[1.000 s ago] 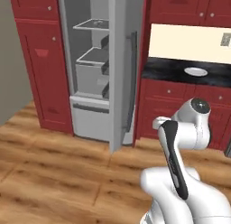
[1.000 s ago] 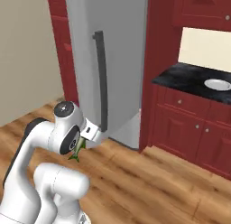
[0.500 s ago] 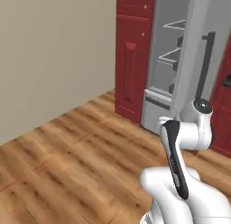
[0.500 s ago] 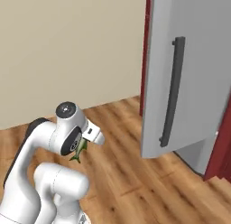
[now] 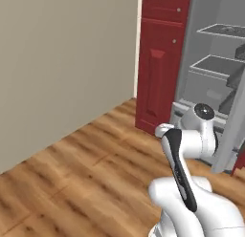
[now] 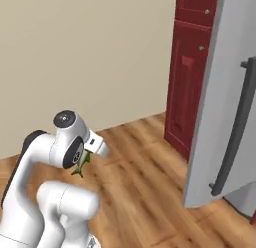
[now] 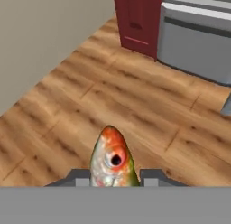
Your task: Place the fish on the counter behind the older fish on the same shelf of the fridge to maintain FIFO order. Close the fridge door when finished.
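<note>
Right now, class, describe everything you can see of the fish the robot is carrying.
The fish is small and slim, yellow-green on its body, with an orange-red head and a round dark eye facing the hand camera. It sits between the gripper fingers, head outward, above the wooden floor. From the right base view it hangs below the hand, tail down.

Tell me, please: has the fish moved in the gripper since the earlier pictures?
No. In the right base view the fish hangs under the gripper beside the arm's round joint, exactly as earlier. The fridge door and wall shifted because the base turned.
</note>
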Robot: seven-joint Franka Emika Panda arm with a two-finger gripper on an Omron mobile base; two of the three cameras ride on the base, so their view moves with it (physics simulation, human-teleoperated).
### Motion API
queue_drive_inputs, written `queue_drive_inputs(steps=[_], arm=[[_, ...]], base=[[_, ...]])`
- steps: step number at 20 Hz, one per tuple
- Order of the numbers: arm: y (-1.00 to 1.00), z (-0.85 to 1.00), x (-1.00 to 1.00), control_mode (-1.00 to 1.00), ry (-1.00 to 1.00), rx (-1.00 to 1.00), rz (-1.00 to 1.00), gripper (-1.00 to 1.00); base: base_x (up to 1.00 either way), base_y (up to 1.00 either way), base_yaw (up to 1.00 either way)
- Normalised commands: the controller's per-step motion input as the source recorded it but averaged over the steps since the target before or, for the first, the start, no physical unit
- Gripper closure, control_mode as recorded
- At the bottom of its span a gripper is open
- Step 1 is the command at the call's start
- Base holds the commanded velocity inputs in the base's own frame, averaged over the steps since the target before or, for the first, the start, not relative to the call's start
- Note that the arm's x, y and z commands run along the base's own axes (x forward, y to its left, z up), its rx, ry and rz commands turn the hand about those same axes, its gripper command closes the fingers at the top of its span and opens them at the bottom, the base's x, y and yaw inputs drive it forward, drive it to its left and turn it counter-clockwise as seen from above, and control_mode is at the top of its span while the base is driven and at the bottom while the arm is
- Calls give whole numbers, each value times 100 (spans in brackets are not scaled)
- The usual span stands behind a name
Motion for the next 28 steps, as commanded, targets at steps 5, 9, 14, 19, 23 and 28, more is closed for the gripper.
queue_drive_inputs(steps=[5,9,14,19,23,28], arm=[[0,0,0,100,0,0,0,100],[0,0,0,100,0,0,0,100],[0,0,0,100,0,0,0,100],[0,0,0,100,0,0,0,100],[0,0,0,100,0,0,0,100],[0,0,0,100,0,0,0,100]], base=[[90,83,-73],[83,68,-81],[97,70,-65],[100,49,-35],[100,17,-15],[100,-26,-1]])
